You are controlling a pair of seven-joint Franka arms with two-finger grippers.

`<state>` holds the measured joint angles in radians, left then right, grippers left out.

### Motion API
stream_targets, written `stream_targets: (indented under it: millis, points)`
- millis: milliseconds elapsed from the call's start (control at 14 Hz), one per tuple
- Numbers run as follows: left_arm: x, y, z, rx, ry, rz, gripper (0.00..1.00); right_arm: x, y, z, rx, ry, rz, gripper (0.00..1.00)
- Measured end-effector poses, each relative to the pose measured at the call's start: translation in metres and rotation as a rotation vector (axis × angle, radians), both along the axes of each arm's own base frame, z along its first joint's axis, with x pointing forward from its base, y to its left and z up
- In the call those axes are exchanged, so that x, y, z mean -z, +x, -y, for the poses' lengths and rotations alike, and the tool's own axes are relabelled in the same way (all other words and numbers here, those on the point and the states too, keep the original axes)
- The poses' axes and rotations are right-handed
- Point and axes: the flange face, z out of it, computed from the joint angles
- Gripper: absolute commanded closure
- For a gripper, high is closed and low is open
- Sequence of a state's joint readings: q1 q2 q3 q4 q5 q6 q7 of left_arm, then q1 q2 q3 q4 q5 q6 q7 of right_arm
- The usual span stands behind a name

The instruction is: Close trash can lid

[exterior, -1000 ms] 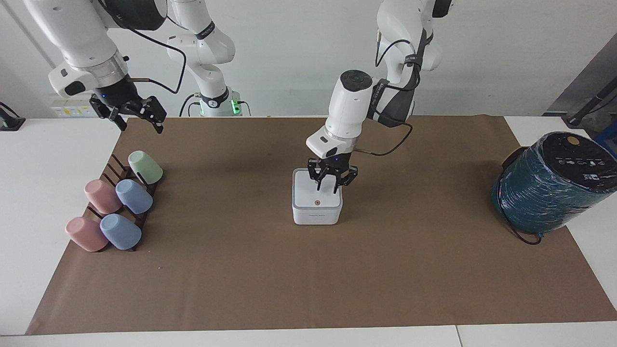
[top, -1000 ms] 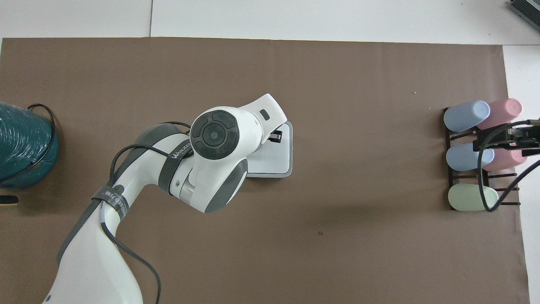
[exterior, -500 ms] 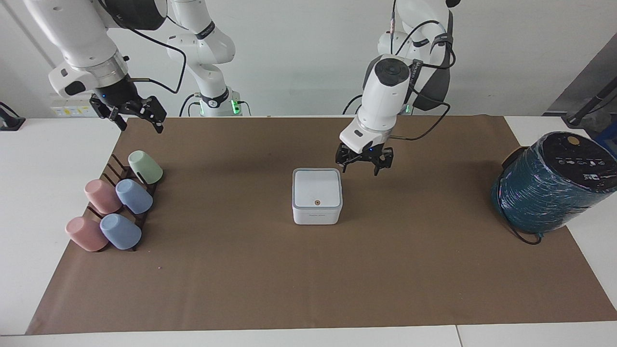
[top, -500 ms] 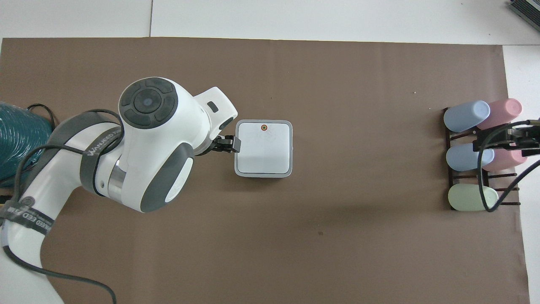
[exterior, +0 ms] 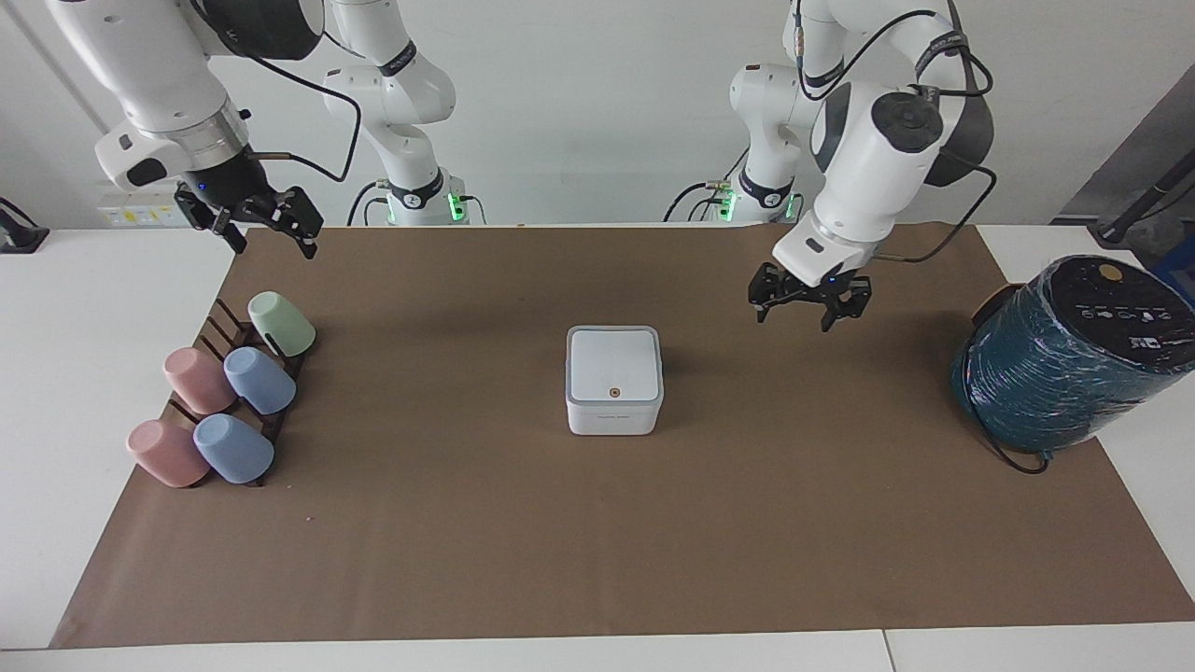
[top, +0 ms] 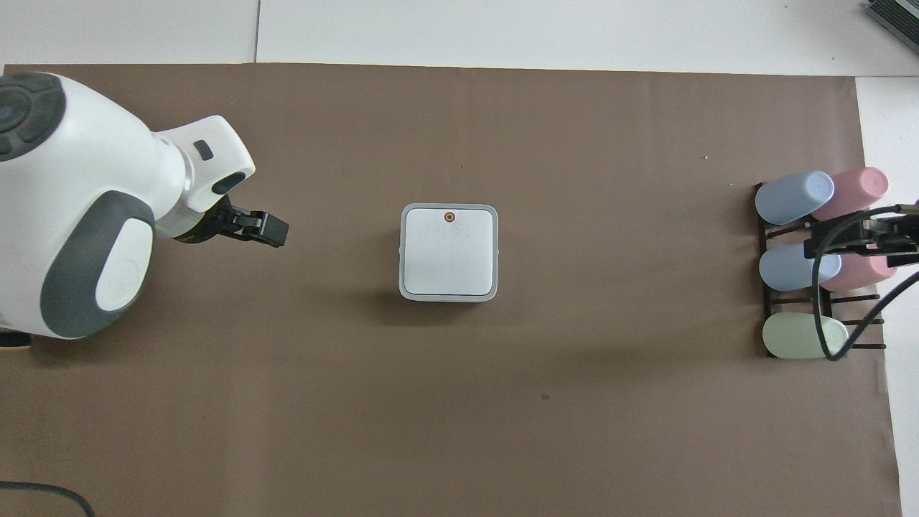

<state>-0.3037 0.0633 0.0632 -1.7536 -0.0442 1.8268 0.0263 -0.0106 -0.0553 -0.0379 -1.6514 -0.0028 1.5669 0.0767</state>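
The small white trash can (exterior: 613, 417) stands in the middle of the brown mat, and it also shows in the overhead view (top: 448, 295). Its white lid (exterior: 614, 362) lies flat and shut on the grey rim, orange dot up; it also shows in the overhead view (top: 449, 251). My left gripper (exterior: 794, 317) is open and empty, raised over the mat between the can and the teal cylinder, apart from the can. It also shows in the overhead view (top: 271, 231). My right gripper (exterior: 274, 245) is open and empty, waiting raised over the cup rack (top: 858, 240).
A dark rack with several pastel cups (exterior: 224, 397) sits at the right arm's end of the mat, also in the overhead view (top: 797, 266). A large teal wrapped cylinder (exterior: 1064, 364) with a black cable stands at the left arm's end.
My left gripper has lifted off the lid and swung away toward the left arm's end of the table. The lid stays shut. The right arm has not moved.
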Motion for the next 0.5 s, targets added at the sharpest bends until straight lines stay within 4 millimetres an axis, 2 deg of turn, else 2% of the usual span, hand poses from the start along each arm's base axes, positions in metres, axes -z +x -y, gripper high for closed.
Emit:
stream_targets:
  millis: [214,500]
  points:
    - [-0.030,-0.006,-0.050,-0.020,-0.007,0.019,0.00,-0.001,-0.001,0.000,0.000,0.001,-0.006,0.00]
    - [-0.057,-0.014,-0.098,-0.044,-0.011,0.042,0.00,-0.001,-0.002,-0.003,0.015,0.002,-0.014,0.00]
